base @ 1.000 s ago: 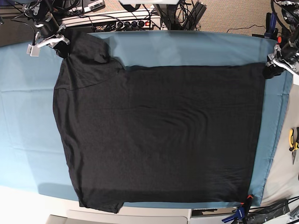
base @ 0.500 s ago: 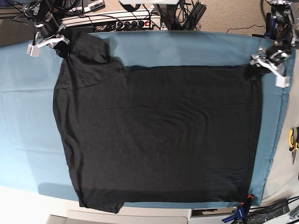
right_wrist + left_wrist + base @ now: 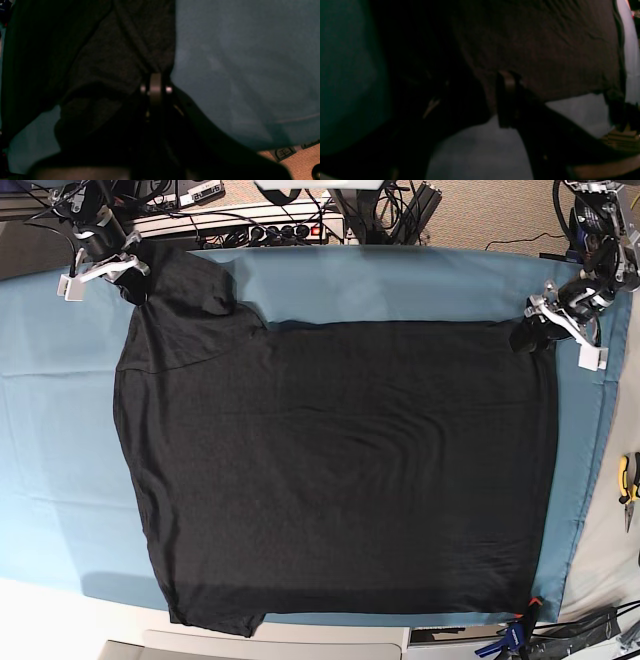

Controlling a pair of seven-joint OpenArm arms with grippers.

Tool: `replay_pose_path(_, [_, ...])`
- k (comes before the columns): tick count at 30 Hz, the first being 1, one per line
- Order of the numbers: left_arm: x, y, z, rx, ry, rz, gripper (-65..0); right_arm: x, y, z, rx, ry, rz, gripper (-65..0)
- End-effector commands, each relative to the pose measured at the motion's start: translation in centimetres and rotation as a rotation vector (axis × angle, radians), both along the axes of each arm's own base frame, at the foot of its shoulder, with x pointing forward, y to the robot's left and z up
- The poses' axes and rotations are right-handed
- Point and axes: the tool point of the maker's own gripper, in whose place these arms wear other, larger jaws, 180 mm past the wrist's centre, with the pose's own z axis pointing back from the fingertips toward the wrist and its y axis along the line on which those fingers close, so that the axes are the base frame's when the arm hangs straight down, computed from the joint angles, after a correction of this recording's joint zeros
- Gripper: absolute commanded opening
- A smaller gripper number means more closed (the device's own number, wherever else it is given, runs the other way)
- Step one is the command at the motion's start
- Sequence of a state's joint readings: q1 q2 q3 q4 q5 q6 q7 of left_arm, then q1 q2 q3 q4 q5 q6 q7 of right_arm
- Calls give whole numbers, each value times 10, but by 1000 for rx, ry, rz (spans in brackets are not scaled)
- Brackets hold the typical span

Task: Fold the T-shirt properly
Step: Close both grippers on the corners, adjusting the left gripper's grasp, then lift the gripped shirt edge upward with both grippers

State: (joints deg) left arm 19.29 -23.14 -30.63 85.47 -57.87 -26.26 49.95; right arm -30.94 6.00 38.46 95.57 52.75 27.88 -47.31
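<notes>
The dark charcoal T-shirt [image 3: 340, 470] lies spread flat on the teal-blue sheet [image 3: 50, 430], sleeve end toward the left of the base view. My left gripper [image 3: 532, 328] is part open at the shirt's far right corner; in the left wrist view the shirt [image 3: 540, 47] lies between the parted fingers [image 3: 506, 82]. My right gripper [image 3: 128, 272] is shut on the shirt's far left sleeve corner; in the right wrist view the shirt fabric [image 3: 112, 57] gathers into the closed gripper [image 3: 155, 86]. The collar trim is not visible.
Cables and a power strip [image 3: 250, 225] lie behind the table's far edge. Yellow-handled pliers [image 3: 627, 485] lie at the right edge. A clamp [image 3: 520, 625] holds the sheet at the near right corner.
My left gripper has moved leftward and inward, over the shirt's far right corner. The right gripper and the shirt have stayed put.
</notes>
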Motion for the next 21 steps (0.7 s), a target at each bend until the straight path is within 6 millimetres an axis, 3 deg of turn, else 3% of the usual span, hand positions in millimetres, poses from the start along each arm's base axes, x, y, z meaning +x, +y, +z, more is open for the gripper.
replay_pose_path(1, [-19, 16, -14, 79, 105, -16, -409, -6, -4, -3, -22, 36, 6, -650])
replay_pose_path(5, [-17, 53, 1, 130, 77, 59, -409, -6, -4, -3, -22, 36, 6, -650])
replay_pose_path(8, [-20, 67, 5, 162, 86, 66, -409, -5, -4, -2, -22, 35, 6, -650])
replay_pose_path(21, [-25, 55, 2, 106, 94, 62, -405, -5, -4, -2, -22, 35, 5, -650])
